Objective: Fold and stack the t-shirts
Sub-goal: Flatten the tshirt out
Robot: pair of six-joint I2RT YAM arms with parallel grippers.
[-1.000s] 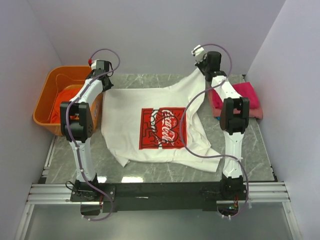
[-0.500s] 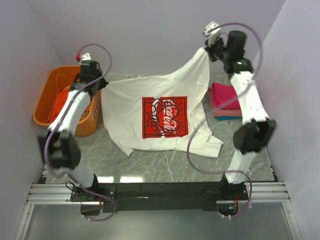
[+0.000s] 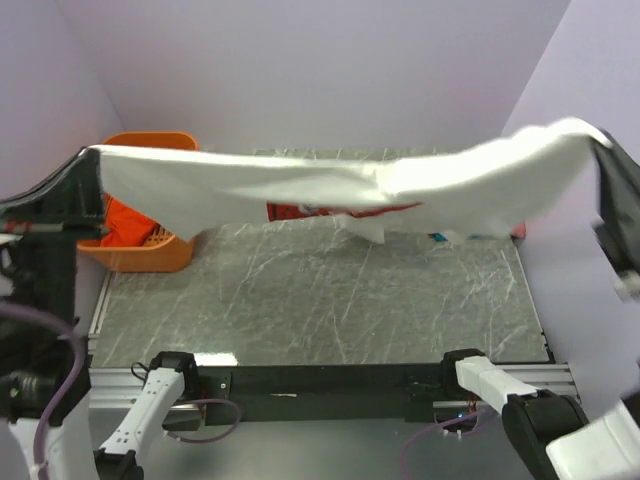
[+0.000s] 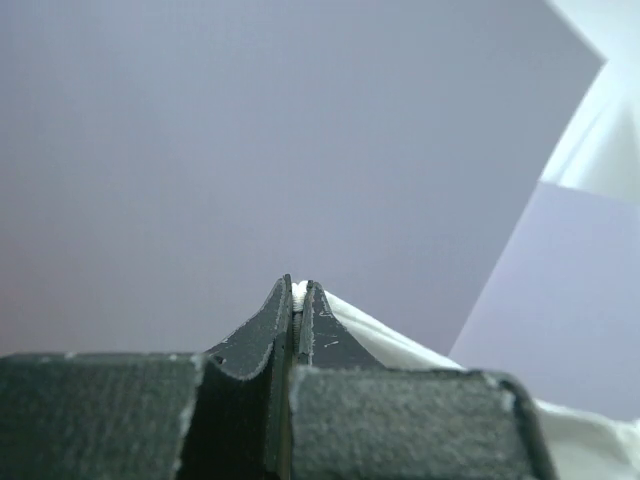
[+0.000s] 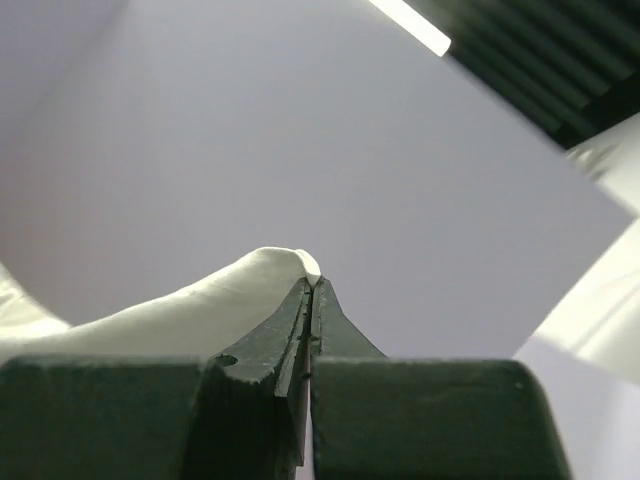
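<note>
The left gripper and right gripper each clamp an end of the white shirt, stretching it taut high above the table, apparently to spread it flat before folding. An orange-red shirt waits in the basket at the table's far-left corner.

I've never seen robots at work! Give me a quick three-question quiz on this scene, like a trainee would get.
1. True or false: the white t-shirt lies flat on the table.
2. What stands at the table's left edge? A) orange basket B) blue bucket C) cardboard box
3. Fill in: the left fingers and right fingers are both shut on the ____.

Key: 1 false, it hangs stretched in the air between the arms; 2 A; 3 white t-shirt.
</note>
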